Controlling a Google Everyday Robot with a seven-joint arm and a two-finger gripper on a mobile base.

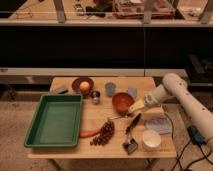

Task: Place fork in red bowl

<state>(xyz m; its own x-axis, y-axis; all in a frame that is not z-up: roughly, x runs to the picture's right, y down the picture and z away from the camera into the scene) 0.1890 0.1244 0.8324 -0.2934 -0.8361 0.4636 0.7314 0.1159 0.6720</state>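
Observation:
The red bowl point(122, 102) stands on the wooden table point(75, 150), right of the middle. A slim pale fork point(117, 118) seems to lie on the table just in front of the bowl, between it and the grapes. My gripper point(136, 106) hangs low at the bowl's right side, close to its rim. My pale arm point(172, 89) reaches in from the right. Whether the gripper touches the fork does not show.
A green tray point(55, 121) fills the table's left. A dark red plate with an orange fruit point(83, 86), two blue cups point(110, 89), a small metal cup point(95, 96), a black-handled tool point(133, 123), grapes point(104, 134), a carrot point(89, 133) and a white bowl point(151, 139) stand around.

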